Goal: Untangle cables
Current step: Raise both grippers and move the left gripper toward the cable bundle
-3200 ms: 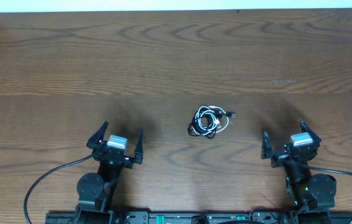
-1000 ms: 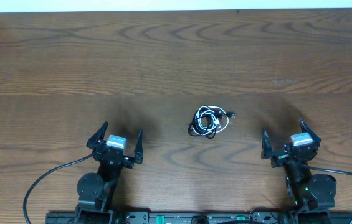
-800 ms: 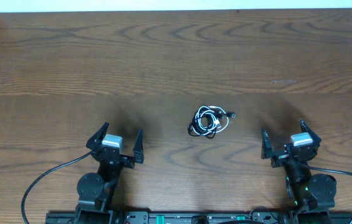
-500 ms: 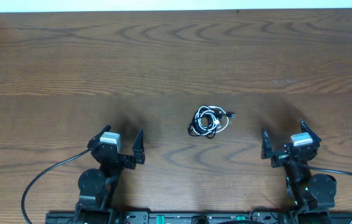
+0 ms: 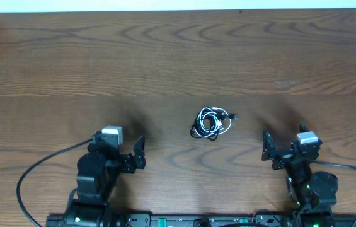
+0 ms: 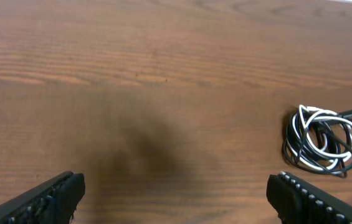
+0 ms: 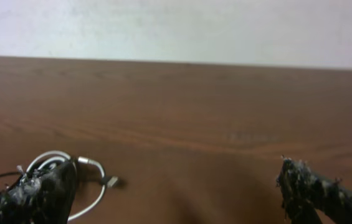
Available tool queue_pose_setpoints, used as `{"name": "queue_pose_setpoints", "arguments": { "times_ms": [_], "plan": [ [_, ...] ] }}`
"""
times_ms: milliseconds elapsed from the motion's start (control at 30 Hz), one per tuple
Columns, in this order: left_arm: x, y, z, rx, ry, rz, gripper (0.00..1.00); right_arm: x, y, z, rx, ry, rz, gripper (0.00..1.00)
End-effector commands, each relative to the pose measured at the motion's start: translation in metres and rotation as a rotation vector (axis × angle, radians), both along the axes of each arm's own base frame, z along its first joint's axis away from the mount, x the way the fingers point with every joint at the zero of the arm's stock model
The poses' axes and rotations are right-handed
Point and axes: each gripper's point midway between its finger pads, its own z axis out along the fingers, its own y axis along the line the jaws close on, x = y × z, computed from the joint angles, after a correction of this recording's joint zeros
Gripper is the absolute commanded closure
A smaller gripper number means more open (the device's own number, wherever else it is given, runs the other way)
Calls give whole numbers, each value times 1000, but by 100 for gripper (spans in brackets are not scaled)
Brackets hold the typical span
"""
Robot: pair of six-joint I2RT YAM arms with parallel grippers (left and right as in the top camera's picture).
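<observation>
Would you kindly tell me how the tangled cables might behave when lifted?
The cables look thin and loosely coiled, so they would probably flop and sag. Black and white loops interlace, so both likely lift together. Being thin, they seem light.

You are looking at a dark brown wooden tabletop (image 5: 165, 63), its wavy grain running left to right. A plain pale wall (image 7: 176, 28) is rising behind its far edge, and soft light is falling evenly across the wood, casting faint blurred shadows.
</observation>
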Motion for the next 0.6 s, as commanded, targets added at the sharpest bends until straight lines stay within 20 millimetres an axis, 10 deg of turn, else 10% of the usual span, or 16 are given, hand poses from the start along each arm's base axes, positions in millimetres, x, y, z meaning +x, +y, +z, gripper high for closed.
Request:
{"name": "queue_pose_setpoints", "arguments": {
  "times_ms": [0, 567],
  "plan": [
    [4, -2, 12, -7, 38, -7, 2, 1, 1, -11, 54, 60, -5, 1],
    [2, -19, 8, -38, 304, -82, 2, 7, -4, -16, 24, 245, -41, 1]
  ]
}}
